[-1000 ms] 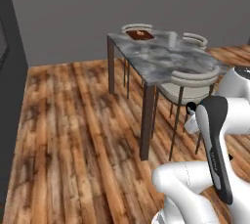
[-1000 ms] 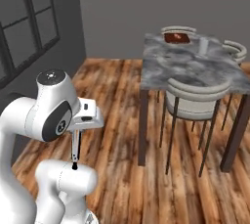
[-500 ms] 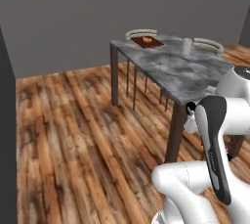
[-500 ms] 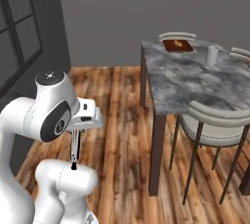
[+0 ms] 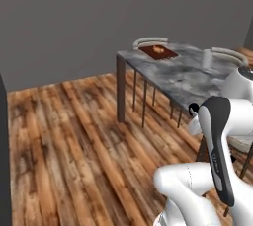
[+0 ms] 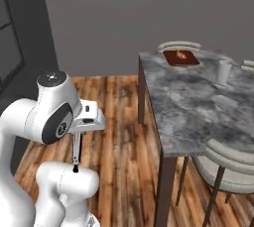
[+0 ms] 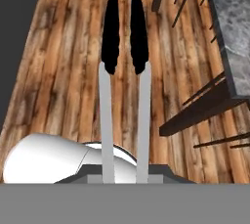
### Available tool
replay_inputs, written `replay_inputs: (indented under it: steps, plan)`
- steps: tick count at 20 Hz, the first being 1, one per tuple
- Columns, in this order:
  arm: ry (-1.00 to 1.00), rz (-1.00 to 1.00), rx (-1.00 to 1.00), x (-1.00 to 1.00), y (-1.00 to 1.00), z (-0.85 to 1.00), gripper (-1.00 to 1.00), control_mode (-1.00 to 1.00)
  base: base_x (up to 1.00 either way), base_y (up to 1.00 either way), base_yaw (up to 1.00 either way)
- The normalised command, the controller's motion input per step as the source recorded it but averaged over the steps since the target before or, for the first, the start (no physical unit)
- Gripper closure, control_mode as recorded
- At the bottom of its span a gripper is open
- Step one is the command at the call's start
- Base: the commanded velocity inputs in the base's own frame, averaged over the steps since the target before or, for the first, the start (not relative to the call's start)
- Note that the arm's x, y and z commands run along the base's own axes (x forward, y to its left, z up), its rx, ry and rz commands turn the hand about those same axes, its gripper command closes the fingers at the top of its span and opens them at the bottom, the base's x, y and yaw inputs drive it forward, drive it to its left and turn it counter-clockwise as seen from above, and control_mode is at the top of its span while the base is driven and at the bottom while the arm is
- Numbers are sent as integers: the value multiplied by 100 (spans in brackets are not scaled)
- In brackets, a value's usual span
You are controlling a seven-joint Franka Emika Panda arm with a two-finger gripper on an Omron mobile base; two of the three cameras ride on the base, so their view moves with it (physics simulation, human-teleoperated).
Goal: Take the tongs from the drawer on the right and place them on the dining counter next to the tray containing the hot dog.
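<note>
Tool (image 6: 77, 144) clamped on the tongs (image 7: 124, 61). They hang straight down from it over the wood floor (image 5: 74, 136), beside the robot's body, well apart from the counter (image 6: 198, 102).

Hand view: two pale arms run out from the tool to two dark tips, side by side with a narrow gap. The hold sits at the hinge end.

Judgement: light, thin, stiff along the length, springy across it. A grip near the hinge leaves the long end free to swing, so carry slowly.

The tray (image 6: 181, 57) with the hot dog (image 6: 180, 55) lies at the counter's far end; a cup (image 6: 223, 71) stands near it.
</note>
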Motion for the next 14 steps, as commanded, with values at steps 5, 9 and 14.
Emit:
replay_inputs:
  steps: [5, 9, 14]
  plan:
    - [0, 0, 0, 0, 0, 0, 100, 100, 100, 31, -8]
    - [0, 0, 0, 0, 0, 0, 100, 100, 100, 24, -7]
    - [0, 0, 0, 0, 0, 0, 100, 100, 100, 22, -5]
